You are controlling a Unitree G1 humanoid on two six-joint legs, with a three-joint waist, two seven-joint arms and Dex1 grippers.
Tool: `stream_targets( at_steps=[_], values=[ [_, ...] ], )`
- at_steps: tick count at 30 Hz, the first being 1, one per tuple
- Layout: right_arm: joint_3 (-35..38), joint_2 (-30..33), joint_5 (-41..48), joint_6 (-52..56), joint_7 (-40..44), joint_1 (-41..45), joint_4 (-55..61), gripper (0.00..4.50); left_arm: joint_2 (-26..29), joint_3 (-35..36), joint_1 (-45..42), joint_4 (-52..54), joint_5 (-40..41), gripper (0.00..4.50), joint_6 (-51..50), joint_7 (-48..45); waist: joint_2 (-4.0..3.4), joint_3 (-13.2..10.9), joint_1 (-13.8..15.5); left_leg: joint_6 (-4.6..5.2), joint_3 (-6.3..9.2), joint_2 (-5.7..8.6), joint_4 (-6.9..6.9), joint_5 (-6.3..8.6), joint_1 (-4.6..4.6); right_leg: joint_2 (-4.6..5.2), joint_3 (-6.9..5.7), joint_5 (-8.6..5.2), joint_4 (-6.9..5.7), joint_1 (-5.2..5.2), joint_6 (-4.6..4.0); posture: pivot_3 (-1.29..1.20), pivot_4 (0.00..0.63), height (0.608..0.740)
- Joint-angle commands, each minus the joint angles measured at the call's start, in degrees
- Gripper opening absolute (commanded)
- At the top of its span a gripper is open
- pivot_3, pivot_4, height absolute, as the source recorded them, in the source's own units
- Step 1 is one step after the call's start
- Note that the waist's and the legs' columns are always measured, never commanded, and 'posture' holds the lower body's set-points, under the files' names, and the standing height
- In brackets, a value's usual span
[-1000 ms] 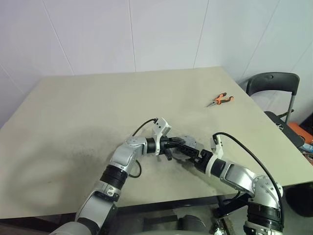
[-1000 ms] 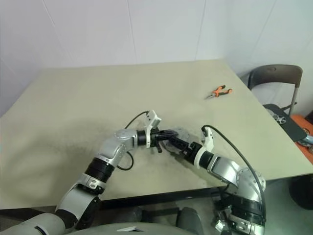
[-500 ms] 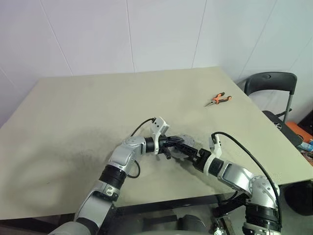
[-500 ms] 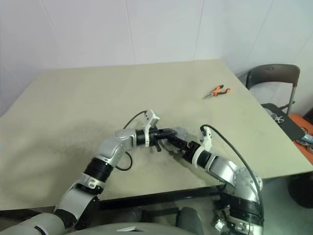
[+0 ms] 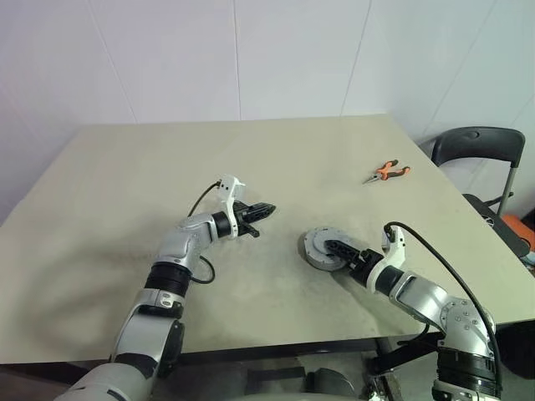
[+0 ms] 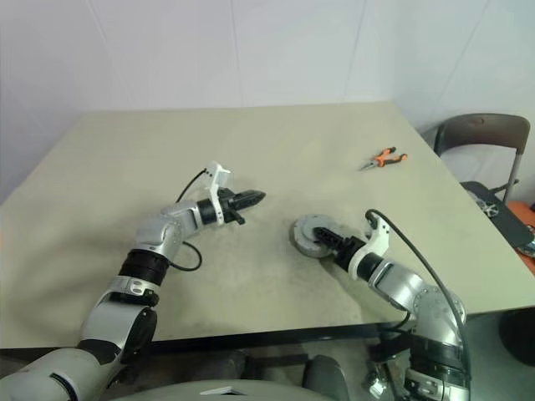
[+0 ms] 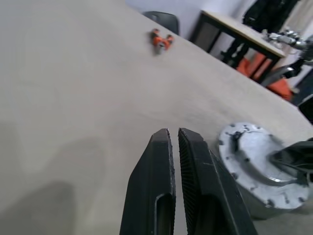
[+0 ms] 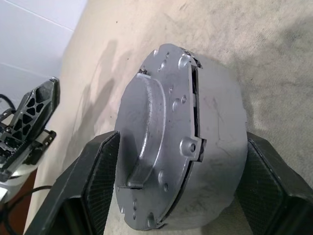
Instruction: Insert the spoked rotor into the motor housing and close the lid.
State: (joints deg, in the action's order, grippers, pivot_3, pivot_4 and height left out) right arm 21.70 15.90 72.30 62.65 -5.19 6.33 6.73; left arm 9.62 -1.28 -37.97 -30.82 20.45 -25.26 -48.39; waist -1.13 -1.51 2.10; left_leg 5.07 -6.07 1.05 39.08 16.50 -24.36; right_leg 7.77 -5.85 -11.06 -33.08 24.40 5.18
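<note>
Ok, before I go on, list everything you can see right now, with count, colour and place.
motor housing with lid on: one, grey, on the table near its front edge, between the right hand's fingers
pliers: one pair, orange and black handles, far right part of the table
table: one, beige
chair: one, dark, beyond the table's right edge
left hand: black fingers, shut, empty, above the table left of the housing
right hand: black fingers either side of the housing; grip not certain
</note>
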Motion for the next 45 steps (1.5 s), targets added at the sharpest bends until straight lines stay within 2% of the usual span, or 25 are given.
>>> stream_targets(
  at_steps=[1,3,5,13,19,25,37,42,45],
  values=[
    [0.56,0.29,-1.49,-1.31,-0.4,-0.29,0.03,2.91,-0.06,0.25,-0.2,1.9,-0.04,0.35,1.23,-0.48,-0.02,0.0,0.05,0.0,0.0,-0.02,-0.03,0.0,0.0,-0.02,0.0,0.0,-0.03,0.02,0.01,0.0,0.0,0.74],
    [0.31,0.76,-1.11,-0.91,-0.17,-0.52,0.25,2.41,-0.14,0.38,0.07,2.48,0.16,0.35,0.89,-0.35,-0.03,0.01,0.17,-0.02,0.0,-0.07,-0.07,-0.01,0.0,-0.07,-0.01,0.01,-0.08,0.01,0.03,0.0,0.0,0.74],
    [-0.22,1.24,-0.83,-0.45,0.32,-0.59,0.38,2.23,-0.13,0.73,0.19,2.92,0.41,0.35,0.64,-0.12,-0.03,0.01,0.23,-0.02,0.03,-0.1,-0.07,-0.02,0.0,-0.09,-0.05,0.01,-0.08,0.04,0.02,0.0,0.0,0.74],
    [-0.94,0.75,-2.28,-1.37,-1.01,0.83,-1.67,2.22,1.03,2.33,1.22,5.83,1.66,0.35,-1.11,0.77,-0.04,0.01,0.09,-0.02,0.02,-0.08,-0.06,-0.02,-0.01,-0.06,-0.05,0.01,-0.03,0.04,0.02,0.0,0.0,0.74],
    [-2.8,0.93,-1.76,-0.13,0.75,1.39,-1.73,2.22,2.74,6.37,1.91,11.24,6.65,0.35,-6.31,1.25,-0.03,0.01,-0.01,-0.03,0.02,-0.1,-0.06,-0.02,0.01,-0.08,-0.05,0.01,-0.07,0.05,0.02,0.0,0.0,0.74],
    [-2.44,-2.0,-0.5,-1.02,0.45,4.1,-5.15,2.2,5.12,9.0,3.7,16.91,9.98,0.35,-11.16,2.54,-0.03,0.01,-0.71,-0.04,0.02,-0.13,-0.06,-0.03,0.04,-0.12,-0.05,0.01,-0.1,0.02,0.02,0.0,0.0,0.74],
    [-3.32,-6.36,-6.23,-1.99,0.18,9.0,-14.92,2.17,7.06,10.85,6.78,23.8,13.92,0.35,-16.19,6.04,-0.01,0.0,-3.16,-0.3,0.02,-0.23,-0.08,-0.17,0.38,-0.17,-0.05,0.11,-0.41,-0.1,-0.07,0.0,0.0,0.74],
    [-1.56,-8.03,-4.12,-0.91,0.29,10.79,-16.46,2.17,7.95,11.53,8.29,25.7,15.56,0.35,-18.79,6.93,-0.01,-0.03,-3.32,-0.34,0.02,-0.3,-0.19,-0.17,0.88,-0.2,-0.06,0.28,-0.37,-0.36,-0.19,0.0,0.0,0.74],
    [0.43,-9.42,0.19,-0.66,2.42,12.43,-15.77,2.17,10.96,14.06,11.24,30.68,21.87,0.35,-25.37,5.03,0.0,-0.1,-3.65,-0.35,0.01,-0.37,-0.31,-0.17,0.88,-0.23,-0.06,0.33,-0.34,-0.2,-0.25,0.0,0.0,0.74]
  ],
)
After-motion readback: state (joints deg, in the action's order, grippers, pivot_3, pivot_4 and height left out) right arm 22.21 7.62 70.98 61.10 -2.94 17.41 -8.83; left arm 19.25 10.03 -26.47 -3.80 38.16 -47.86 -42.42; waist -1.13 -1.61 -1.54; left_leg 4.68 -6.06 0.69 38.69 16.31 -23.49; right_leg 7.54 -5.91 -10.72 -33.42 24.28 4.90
